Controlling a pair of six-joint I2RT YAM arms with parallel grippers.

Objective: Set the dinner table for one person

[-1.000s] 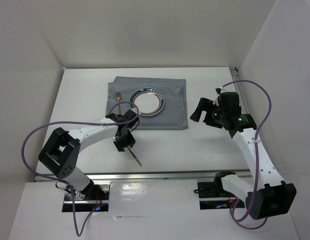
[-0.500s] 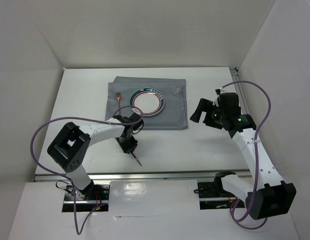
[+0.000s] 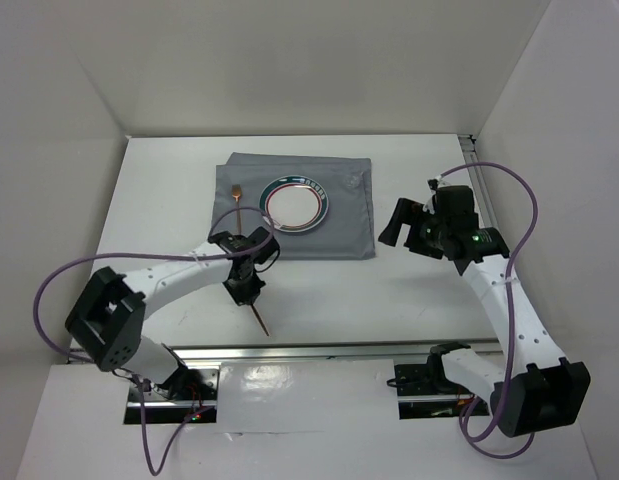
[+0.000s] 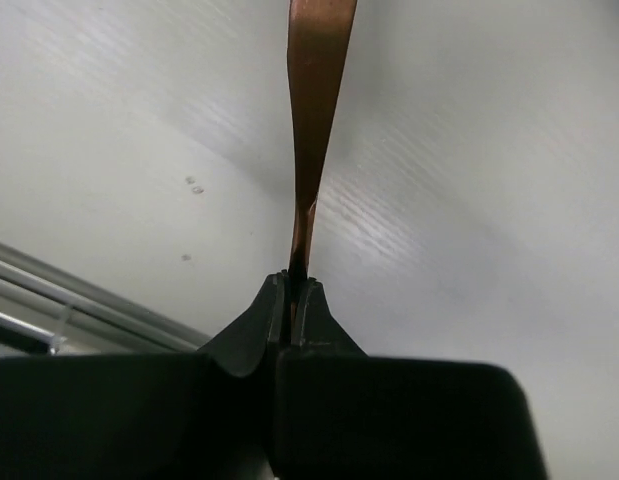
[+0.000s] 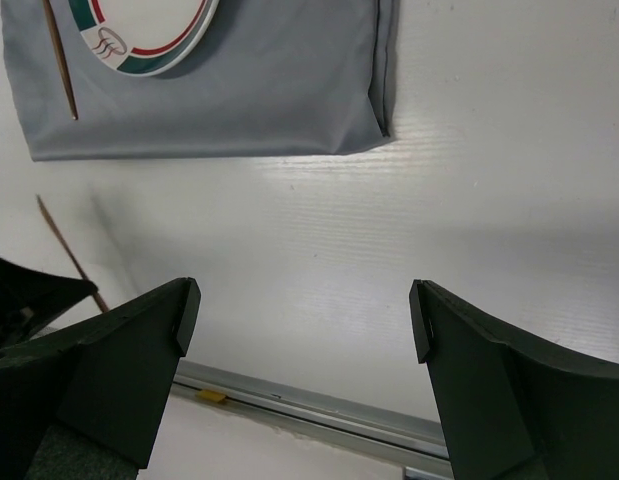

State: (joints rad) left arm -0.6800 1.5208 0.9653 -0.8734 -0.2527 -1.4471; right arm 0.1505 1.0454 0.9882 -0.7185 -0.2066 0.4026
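Note:
The dinner table (image 3: pixel 159 190) is the wide white top. A grey cloth (image 3: pixel 344 215) lies at its back, carrying a round plate (image 3: pixel 296 204) with a green and red rim and a copper fork (image 3: pixel 235 195) to the plate's left. My left gripper (image 3: pixel 245 290) is down at the table in front of the cloth, shut on a slim copper utensil (image 3: pixel 260 320) with one end pointing toward the near edge. In the left wrist view the jaws (image 4: pixel 296 278) pinch the utensil (image 4: pixel 315 110) by its narrow middle. My right gripper (image 3: pixel 404 225) hovers open right of the cloth, with nothing between its fingers (image 5: pixel 304 320).
A metal rail (image 3: pixel 339 350) runs along the table's near edge. White walls enclose the back and both sides. In the right wrist view the cloth (image 5: pixel 249 90), plate (image 5: pixel 139 30) and fork handle (image 5: pixel 59 60) lie ahead, and the held utensil (image 5: pixel 64 250) shows at left.
The left gripper has closed onto the copper utensil and drifted slightly left with it; its elbow swung outward to the left. The right arm has not moved.

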